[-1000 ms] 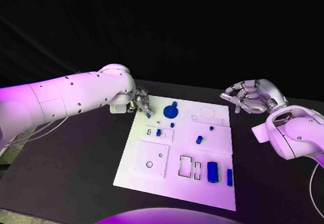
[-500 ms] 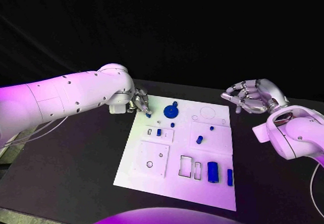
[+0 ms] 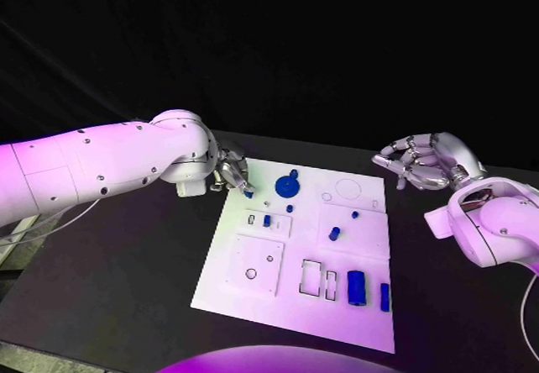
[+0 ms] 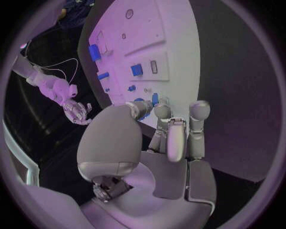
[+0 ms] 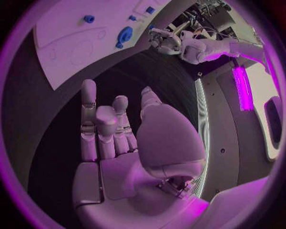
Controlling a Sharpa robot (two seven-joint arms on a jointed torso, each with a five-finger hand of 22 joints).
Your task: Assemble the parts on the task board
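White task board (image 3: 289,318) lies in the middle of the black table (image 3: 107,287), and the blue parts are spread on it: a round part (image 3: 286,186) near the far edge, a small peg (image 3: 334,234) near the centre, and two long blocks (image 3: 357,287) in the near right corner.

Compared with one second ago, the left hand (image 3: 231,174) has risen a little. It stays at the far left corner of the board, fingers bent downward close to a small blue part (image 3: 247,193) at that edge. I cannot tell from the head view or the left wrist view if the fingers really hold this part or only touch beside it. The whole picture has shifted a little, so I judge the camera moved, not the parts.

The right hand (image 3: 424,162) still hovers beyond the far right corner of the board, well apart from every part, fingers curled in and holding nothing.

In my judgement the task is at an early step: the left hand is working on a pick at the corner, and most parts are not yet seated.
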